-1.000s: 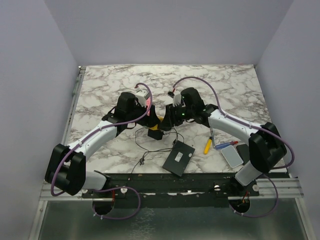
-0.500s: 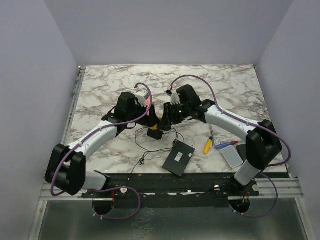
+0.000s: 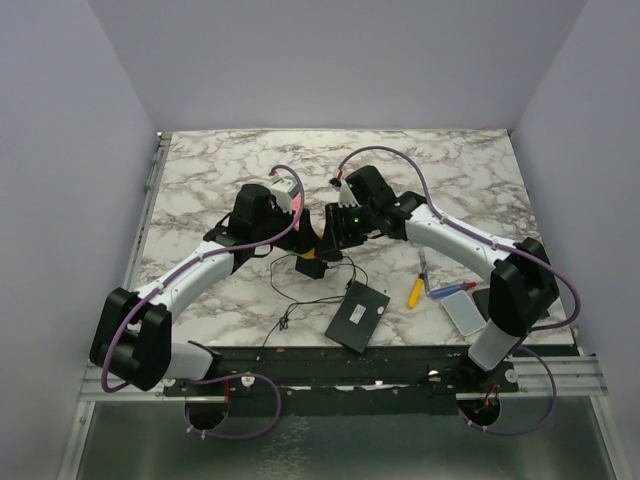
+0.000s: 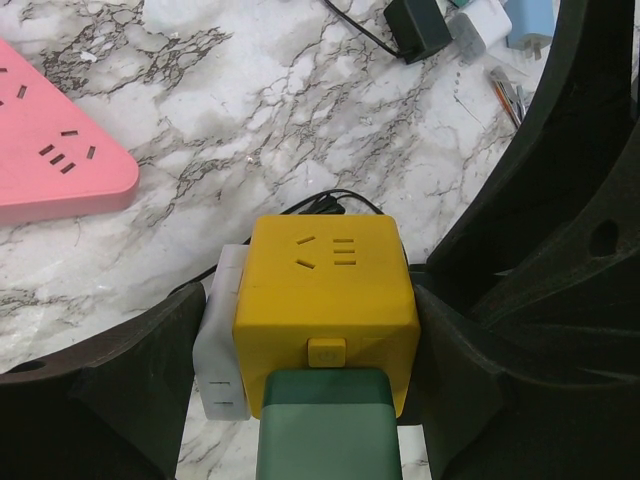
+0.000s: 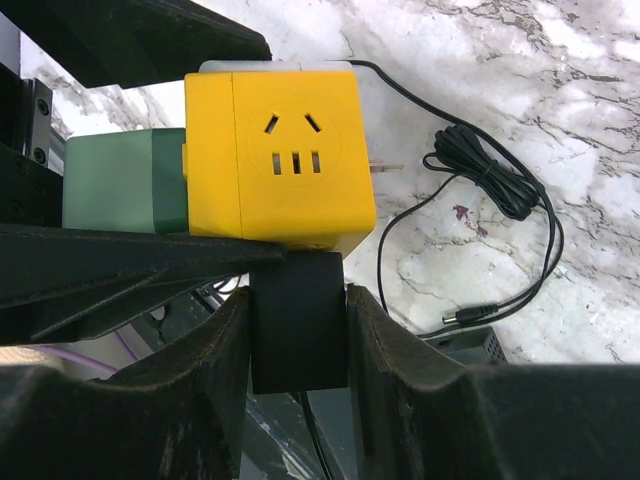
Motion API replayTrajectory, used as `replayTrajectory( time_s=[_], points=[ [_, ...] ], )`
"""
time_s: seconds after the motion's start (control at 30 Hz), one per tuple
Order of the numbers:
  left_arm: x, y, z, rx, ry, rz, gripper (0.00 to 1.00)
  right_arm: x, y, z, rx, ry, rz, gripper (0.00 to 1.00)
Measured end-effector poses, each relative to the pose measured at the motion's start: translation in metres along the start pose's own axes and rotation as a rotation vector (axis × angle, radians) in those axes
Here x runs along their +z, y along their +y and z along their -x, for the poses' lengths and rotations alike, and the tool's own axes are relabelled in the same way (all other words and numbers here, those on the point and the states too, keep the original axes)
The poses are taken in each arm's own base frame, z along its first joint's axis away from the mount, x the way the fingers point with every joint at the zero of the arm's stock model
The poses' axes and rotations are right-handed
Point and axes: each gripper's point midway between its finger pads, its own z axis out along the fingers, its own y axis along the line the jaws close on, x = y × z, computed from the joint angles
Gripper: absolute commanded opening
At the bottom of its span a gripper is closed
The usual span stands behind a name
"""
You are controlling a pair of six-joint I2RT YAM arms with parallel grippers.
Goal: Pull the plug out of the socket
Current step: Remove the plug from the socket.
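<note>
A yellow cube socket point(image 4: 325, 300) is held off the table between my left gripper's point(image 4: 320, 330) fingers point(image 4: 130, 390), which are shut on it. A white plug point(image 4: 220, 350) sits on one side of it, against one finger. A green plug point(image 4: 325, 425) sits in the face nearest that camera. In the right wrist view a black plug point(image 5: 298, 320) sits in the cube's point(image 5: 280, 160) underside. My right gripper point(image 5: 298, 330) is shut on the black plug, fingers point(image 5: 400, 370) on both its sides. In the top view both grippers meet at the cube point(image 3: 318, 240).
A pink power strip point(image 4: 50, 160) lies just behind the left gripper. A thin black cable point(image 5: 500, 190) loops on the marble under the cube. A black box point(image 3: 357, 316), a yellow tool point(image 3: 414, 293) and small white and blue devices point(image 3: 462, 312) lie near the front right.
My right arm has turned its gripper a little at the cube. The left arm and the cube have stayed put.
</note>
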Motion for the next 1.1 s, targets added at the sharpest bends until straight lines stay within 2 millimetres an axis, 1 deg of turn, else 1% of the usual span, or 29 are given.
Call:
replayTrajectory(
  time_s=[0.17,0.53,0.8,1.1],
  points=[
    [0.000,0.000,0.002,0.003,-0.009,-0.002,0.00,-0.001,0.000,0.002,0.011,-0.001,-0.036,0.00],
    [0.000,0.001,0.002,0.003,-0.009,0.001,0.00,0.003,0.002,0.004,0.009,-0.015,-0.034,0.00],
    [0.000,0.002,0.002,0.014,-0.007,0.003,0.00,0.005,0.002,0.003,-0.082,-0.027,0.028,0.00],
    [0.000,-0.002,0.007,0.015,-0.020,-0.016,0.00,-0.007,0.001,0.003,-0.180,-0.040,0.125,0.00]
  ],
)
